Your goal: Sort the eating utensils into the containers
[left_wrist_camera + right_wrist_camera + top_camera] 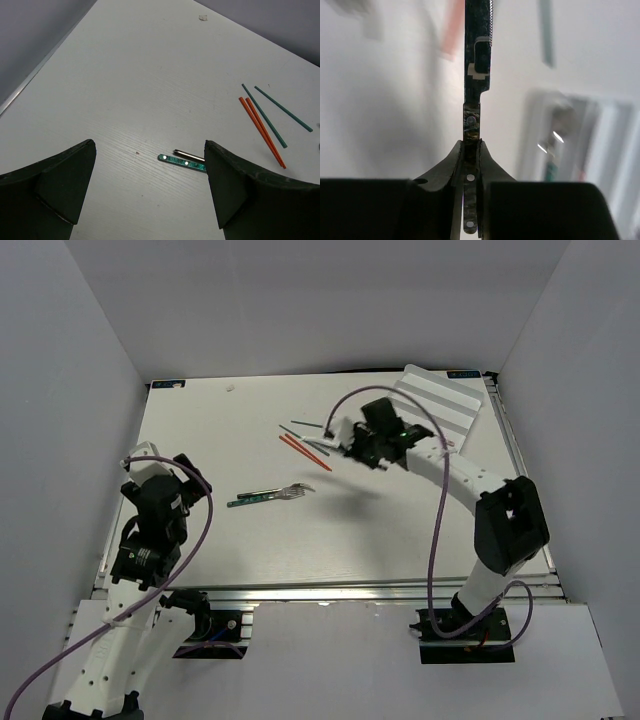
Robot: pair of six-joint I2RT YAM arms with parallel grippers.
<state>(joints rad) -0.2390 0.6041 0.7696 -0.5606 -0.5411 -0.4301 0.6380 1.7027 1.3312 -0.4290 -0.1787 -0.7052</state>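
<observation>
A white table carries a fork beside a green-handled utensil at centre frame. Above them lie red-orange chopsticks and dark green chopsticks, with a white tray at upper right

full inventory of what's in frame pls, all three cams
cutlery tray: 1, white, far right corner of the table; contents too blurred to list
red-orange chopsticks: 2, lying together on the far middle of the table
dark green chopsticks: 2, right beside the red-orange pair
fork: 1, silver tines and green handle, flat mid-table; a second silvery piece seems to lie against it
knife: 1, dark mottled handle, off the table
scrap: 1, white, far left of the table
table: 1, white
left arm: 1, black and white, purple cable
right arm: 1, same colours
left fingers: 2, dark, open, empty
right fingers: 2, dark, shut on the knife
</observation>
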